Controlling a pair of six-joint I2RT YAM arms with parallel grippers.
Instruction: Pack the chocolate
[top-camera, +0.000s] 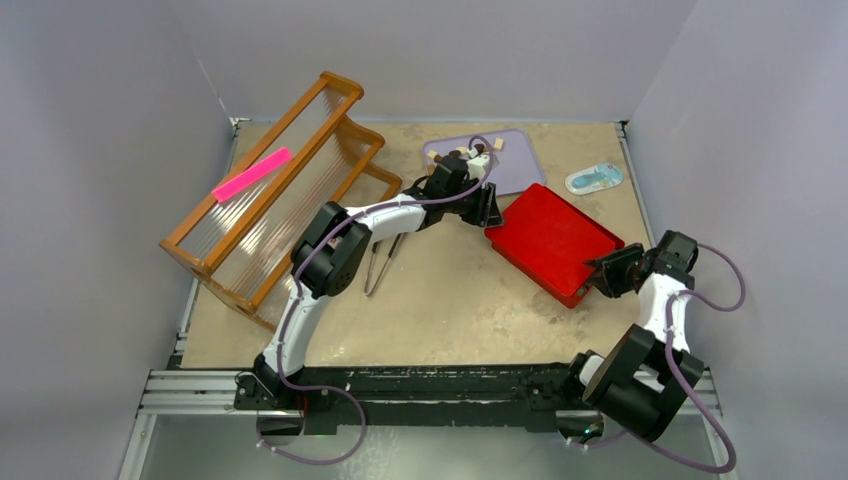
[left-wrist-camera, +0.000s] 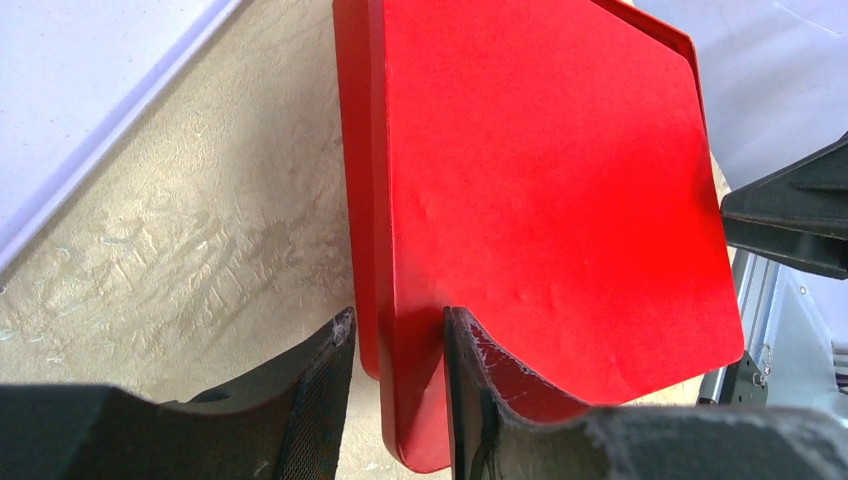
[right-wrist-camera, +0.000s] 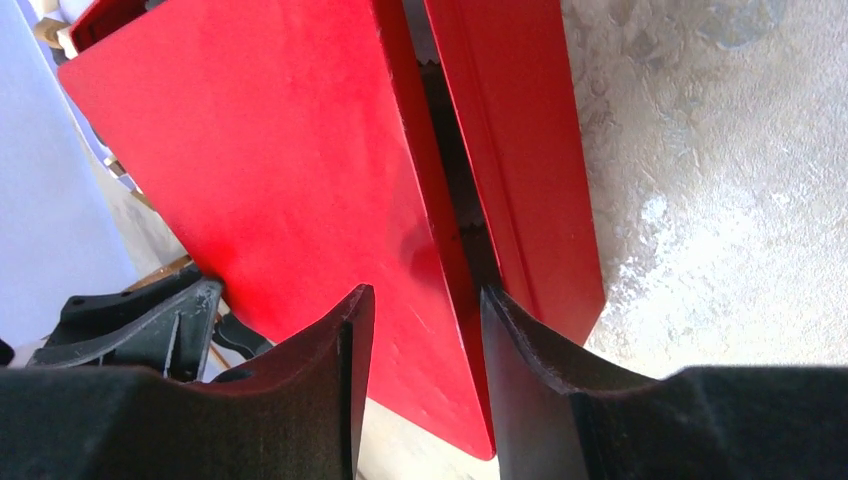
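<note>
Left wrist: left hand (left-wrist-camera: 395, 325) straddles red lid (left-wrist-camera: 540, 180) rim; right hand (right-wrist-camera: 425, 300) straddles opp. rim, grip unclear.

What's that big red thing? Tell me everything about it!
It's a flat red lid, smooth like card or plastic, rectangular with rounded corners and a turned-down rim. It lies slantwise over the beige table. The left hand straddles one end's rim, the right hand the opposite end's, where a dark gap shows beside it. Whether they pinch yet is unclear.
</note>
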